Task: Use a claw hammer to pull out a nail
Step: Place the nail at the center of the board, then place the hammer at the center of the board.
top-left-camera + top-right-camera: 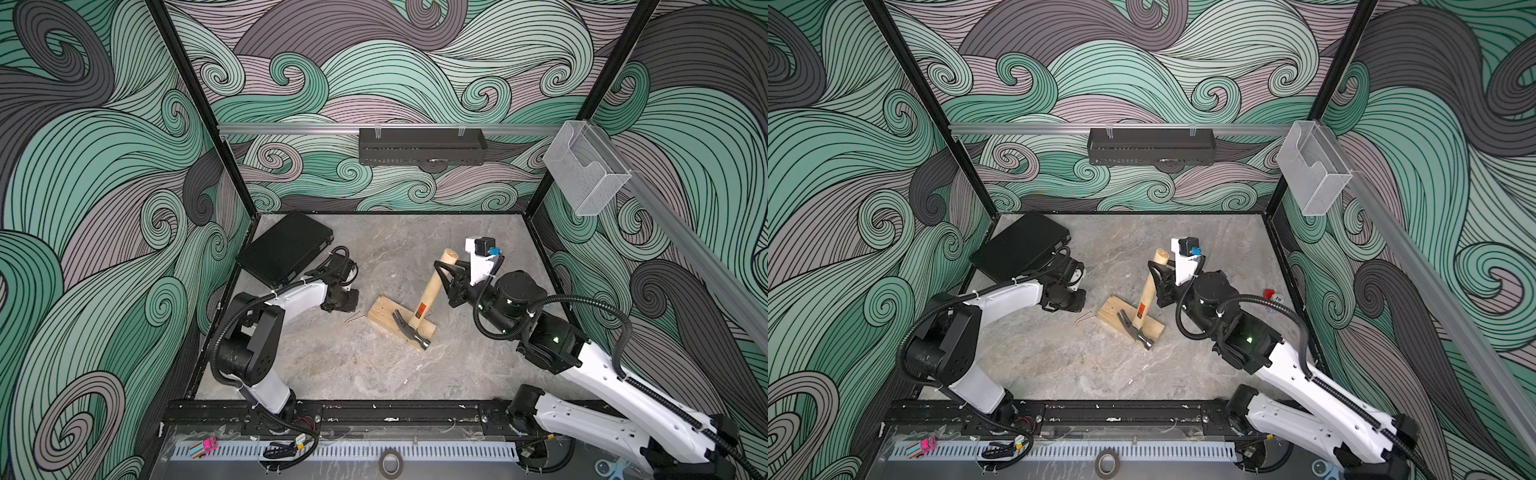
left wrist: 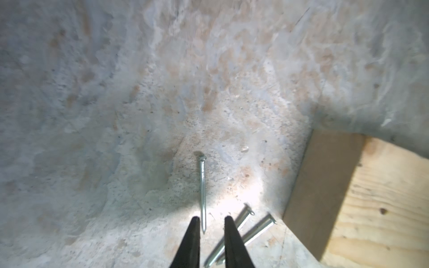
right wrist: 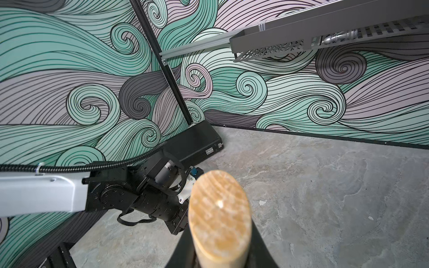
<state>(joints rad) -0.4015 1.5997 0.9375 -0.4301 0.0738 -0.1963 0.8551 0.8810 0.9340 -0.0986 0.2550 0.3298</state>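
The claw hammer [image 1: 424, 300] [image 1: 1144, 297] leans with its grey head and claw on a pale wooden block [image 1: 384, 311] [image 1: 1113, 309]. Its wooden handle rises toward the back. My right gripper [image 1: 442, 276] [image 3: 219, 250] is shut on the handle near its butt end [image 3: 219, 206]. My left gripper [image 2: 212, 219] [image 1: 347, 305] hovers low over the table just left of the block [image 2: 371, 197], open by a narrow gap. A loose nail [image 2: 202, 190] lies with its tip between the fingertips, unclamped. Two more nails [image 2: 242, 219] [image 2: 258, 230] lie beside it.
A black case [image 1: 284, 247] lies at the back left, close behind my left wrist. A black wire shelf [image 1: 422, 145] hangs on the back wall and a white wire-mesh holder [image 1: 586, 166] on the right rail. A small red item [image 1: 1269, 294] sits by the right wall.
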